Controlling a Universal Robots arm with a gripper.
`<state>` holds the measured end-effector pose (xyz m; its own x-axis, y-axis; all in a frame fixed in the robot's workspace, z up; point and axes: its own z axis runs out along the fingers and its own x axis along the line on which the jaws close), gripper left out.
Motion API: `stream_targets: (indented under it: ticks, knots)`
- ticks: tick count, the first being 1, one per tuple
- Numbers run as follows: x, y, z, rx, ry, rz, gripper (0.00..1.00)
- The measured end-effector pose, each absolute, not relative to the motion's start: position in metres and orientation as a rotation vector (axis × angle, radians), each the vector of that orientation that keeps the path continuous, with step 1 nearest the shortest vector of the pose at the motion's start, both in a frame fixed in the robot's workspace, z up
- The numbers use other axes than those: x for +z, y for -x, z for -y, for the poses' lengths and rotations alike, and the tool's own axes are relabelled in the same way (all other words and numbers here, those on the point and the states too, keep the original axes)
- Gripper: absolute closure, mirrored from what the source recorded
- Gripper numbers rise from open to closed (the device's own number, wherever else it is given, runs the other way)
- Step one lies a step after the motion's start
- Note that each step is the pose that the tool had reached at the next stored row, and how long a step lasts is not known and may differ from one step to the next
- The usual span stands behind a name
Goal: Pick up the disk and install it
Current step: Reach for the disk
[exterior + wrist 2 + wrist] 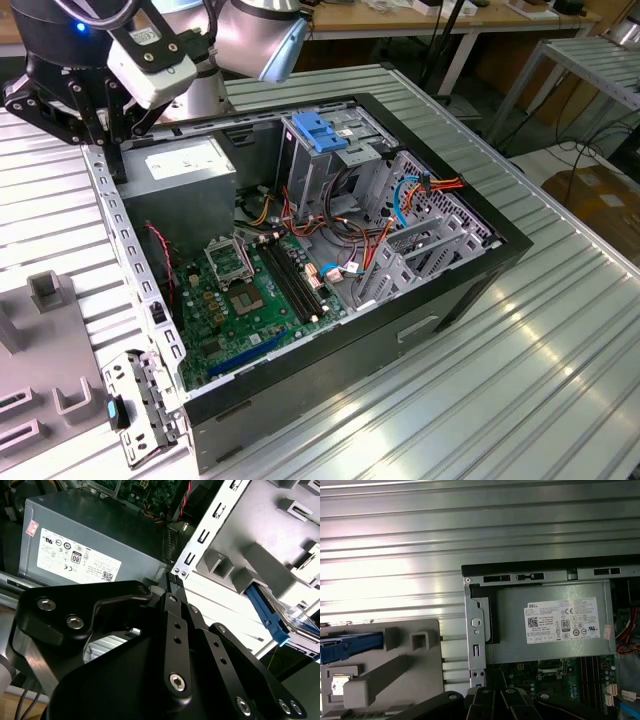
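The disk (268,614) rests in a grey holder (260,562) beside the computer case; its blue side rail and a shiny face show in the second wrist view. In the first wrist view the disk's blue rail (351,647) lies along the holder (395,670). My gripper (85,118) hangs above the case's back corner at the exterior view's left, over the power supply (190,172) and short of the holder. The gripper's black links (172,630) point down at the case's metal edge. Nothing shows in the gripper (495,702).
The open computer case (400,300) lies on a ribbed metal table (560,380). Inside it are the motherboard (250,300), cables and a metal drive cage (400,230) topped by a blue bracket (320,130). Part of the grey holder (40,330) sits at the exterior view's left.
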<state>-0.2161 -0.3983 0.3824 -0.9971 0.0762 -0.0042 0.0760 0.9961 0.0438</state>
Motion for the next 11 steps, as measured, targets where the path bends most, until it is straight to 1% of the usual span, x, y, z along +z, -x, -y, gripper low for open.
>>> stream_targets:
  ticks: [11]
  knots:
    - [0.3817, 0.2197, 0.3984, 0.068, -0.119, -3.133, 0.89]
